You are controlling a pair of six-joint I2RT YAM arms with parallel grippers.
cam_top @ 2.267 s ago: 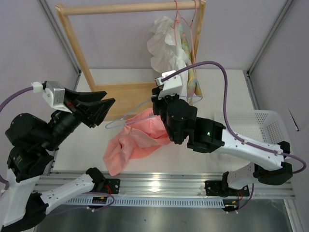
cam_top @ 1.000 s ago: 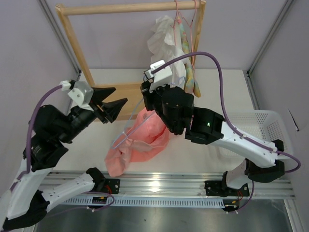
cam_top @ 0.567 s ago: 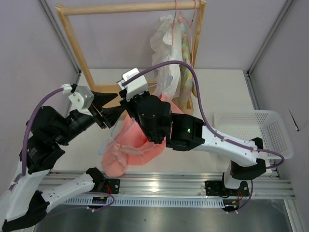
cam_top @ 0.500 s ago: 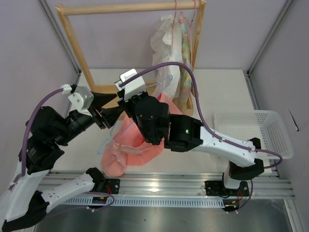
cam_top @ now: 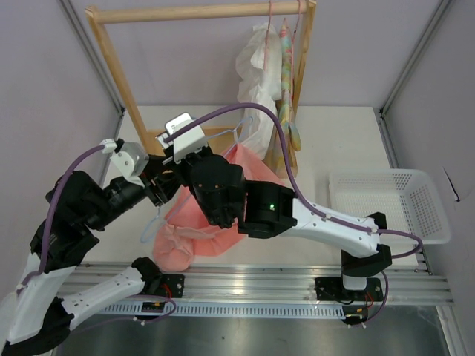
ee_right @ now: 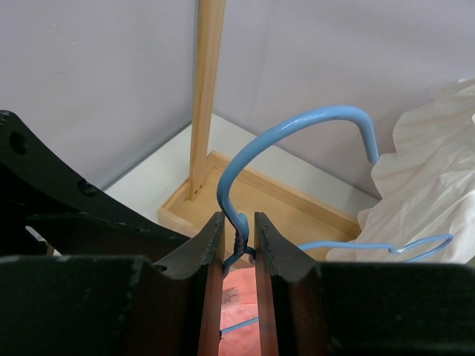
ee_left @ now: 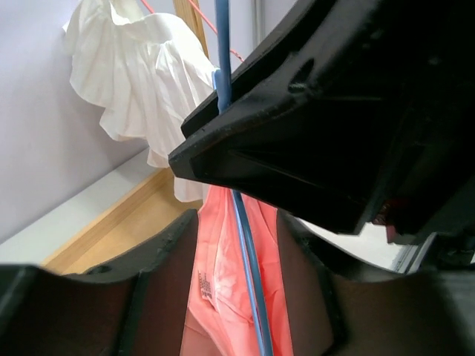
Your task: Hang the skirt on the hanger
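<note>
The salmon-pink skirt (cam_top: pixel 194 226) hangs bunched from the light-blue wire hanger (cam_top: pixel 238 134), lifted at the table's left centre. My right gripper (ee_right: pixel 239 248) is shut on the hanger's (ee_right: pixel 297 122) twisted neck, hook upward, with the skirt (ee_right: pixel 239 305) just below its fingers. In the top view the right gripper (cam_top: pixel 194 152) reaches across to the left, and my left gripper (cam_top: pixel 165 182) meets it from the left side. The left gripper (ee_left: pixel 234 276) stands open, with a fold of skirt (ee_left: pixel 217 285) and a run of hanger wire (ee_left: pixel 251 285) between its fingers.
A wooden rack (cam_top: pixel 121 87) stands at the back, with a white ruffled garment (cam_top: pixel 256 78) and a pastel garment (cam_top: pixel 286 96) hanging on pink-red hangers (cam_top: pixel 272 16). A white basket (cam_top: pixel 415 199) sits at the right. The right forearm crosses the middle of the table.
My right arm has swung left and up, carrying hanger and skirt with it. The left gripper has come in against the skirt, and its jaws have narrowed a little.
</note>
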